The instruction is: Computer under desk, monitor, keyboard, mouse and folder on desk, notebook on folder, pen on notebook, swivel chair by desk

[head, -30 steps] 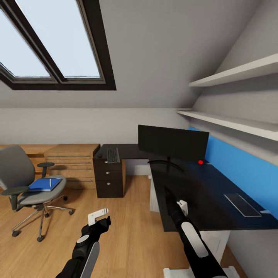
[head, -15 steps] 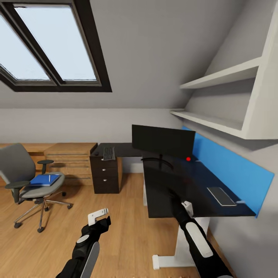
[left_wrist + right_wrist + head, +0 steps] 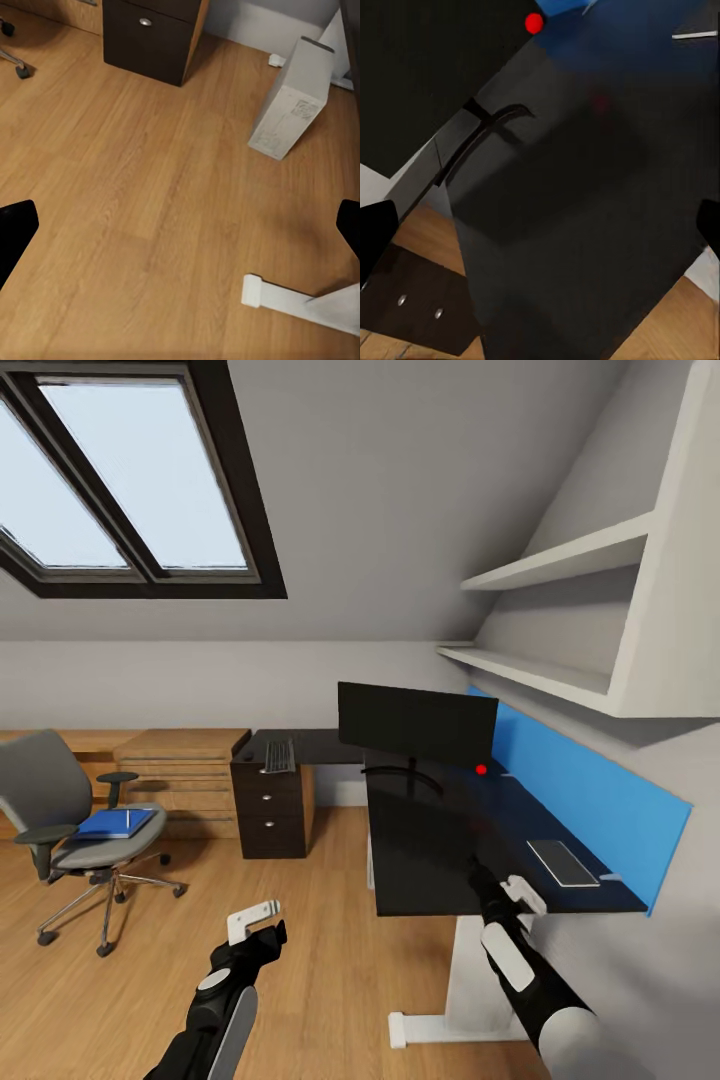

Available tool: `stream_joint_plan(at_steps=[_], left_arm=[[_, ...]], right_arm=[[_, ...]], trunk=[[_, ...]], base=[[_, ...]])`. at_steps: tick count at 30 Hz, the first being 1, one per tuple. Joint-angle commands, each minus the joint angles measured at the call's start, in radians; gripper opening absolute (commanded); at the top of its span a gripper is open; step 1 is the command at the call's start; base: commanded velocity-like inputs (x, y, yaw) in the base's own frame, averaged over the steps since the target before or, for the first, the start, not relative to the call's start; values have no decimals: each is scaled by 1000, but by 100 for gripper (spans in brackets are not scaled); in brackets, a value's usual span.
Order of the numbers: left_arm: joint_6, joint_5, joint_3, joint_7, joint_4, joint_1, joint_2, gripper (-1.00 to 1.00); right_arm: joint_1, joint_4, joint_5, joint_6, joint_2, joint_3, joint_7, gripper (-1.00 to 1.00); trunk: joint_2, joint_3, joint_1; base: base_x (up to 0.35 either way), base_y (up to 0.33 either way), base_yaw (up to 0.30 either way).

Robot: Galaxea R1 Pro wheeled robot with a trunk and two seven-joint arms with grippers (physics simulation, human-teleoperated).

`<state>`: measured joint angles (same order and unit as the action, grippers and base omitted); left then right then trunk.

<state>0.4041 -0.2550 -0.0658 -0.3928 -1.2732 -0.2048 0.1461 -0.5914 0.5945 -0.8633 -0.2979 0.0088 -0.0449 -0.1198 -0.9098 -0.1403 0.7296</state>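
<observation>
The monitor (image 3: 417, 725) stands on the black desk (image 3: 440, 850). At the desk's far left end the keyboard (image 3: 280, 757) lies above the drawer unit, with the small black mouse (image 3: 247, 758) beside it. Near the blue panel lies the grey notebook (image 3: 562, 862); a short pale stick (image 3: 610, 878) on the blue folder looks like the pen. On the swivel chair (image 3: 55, 800) rests the blue folder (image 3: 115, 824). The white computer (image 3: 292, 105) stands on the floor by the desk leg. My left gripper (image 3: 255, 922) (image 3: 180, 232) hangs open over the floor. My right gripper (image 3: 512, 888) (image 3: 540, 232) is open at the desk's near edge.
A light wooden drawer chest (image 3: 185, 770) stands against the back wall between chair and desk. The black drawer unit (image 3: 272, 810) sits under the desk's left end. White shelves (image 3: 560, 575) hang above the blue panel. The desk's white foot (image 3: 450, 1025) juts onto the wooden floor.
The whole view has pulled back and the desk looks smaller, so the camera moved. My right arm has swung to the right, its gripper now at the desk's near edge.
</observation>
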Motion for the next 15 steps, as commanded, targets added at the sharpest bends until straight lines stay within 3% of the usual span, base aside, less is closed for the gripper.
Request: stream_joint_plan(at_steps=[1,5,15], left_arm=[[2,-10,-2,-8,1,-1,0,100],[2,-10,-3,-8,5,-1,0,100],[2,-10,-3,-7,8,-1,1,100]], right_arm=[[-11,-23,35,-37,0,-5,-7,100],[-24,-51,87,-84,0,-5,-8,100],[-36,-78,111,-106,-4,-4,-10,100]], trunk=[[-1,-2,0],[-1,-2,0],[-1,-2,0]], base=[[6,-47,0],[65,-133,0],[154,-236,0]])
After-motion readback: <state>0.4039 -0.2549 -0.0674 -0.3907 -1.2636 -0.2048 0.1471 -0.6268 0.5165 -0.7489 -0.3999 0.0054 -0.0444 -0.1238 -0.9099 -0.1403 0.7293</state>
